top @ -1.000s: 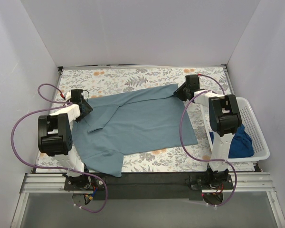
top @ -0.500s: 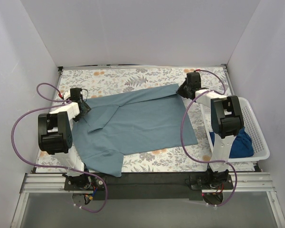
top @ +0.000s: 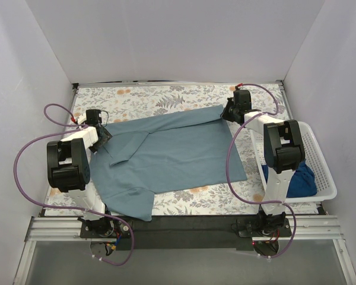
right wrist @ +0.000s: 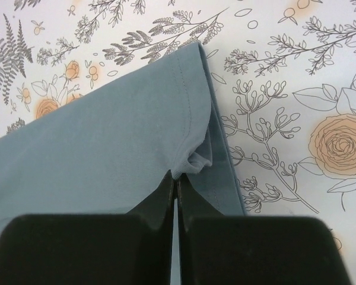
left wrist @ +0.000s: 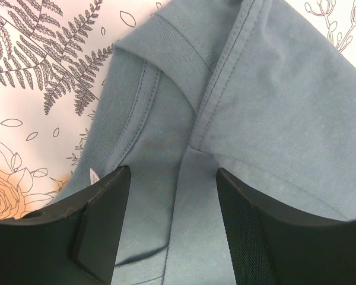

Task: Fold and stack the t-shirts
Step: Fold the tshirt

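Observation:
The slate blue t-shirt (top: 172,154) lies spread out on the floral tablecloth. My left gripper (top: 102,134) is at the shirt's left edge by the collar. In the left wrist view it (left wrist: 172,178) is open, its fingers (left wrist: 104,219) low over the cloth on either side of a seam, below the ribbed collar (left wrist: 178,50). My right gripper (top: 228,113) is at the shirt's far right corner. In the right wrist view it (right wrist: 177,177) is shut on a small pinch of the shirt (right wrist: 107,136) beside the hem. The royal blue t-shirt (top: 301,178) lies bunched in the basket.
The white lattice basket (top: 317,148) stands at the right edge of the table, beside the right arm. White walls close in the table on three sides. Purple cables loop from both arms; the right one hangs over the shirt's right edge (top: 228,160).
Both grippers have shifted only slightly, the left a little toward the far left, the right a little farther back. The shirt lies much as before.

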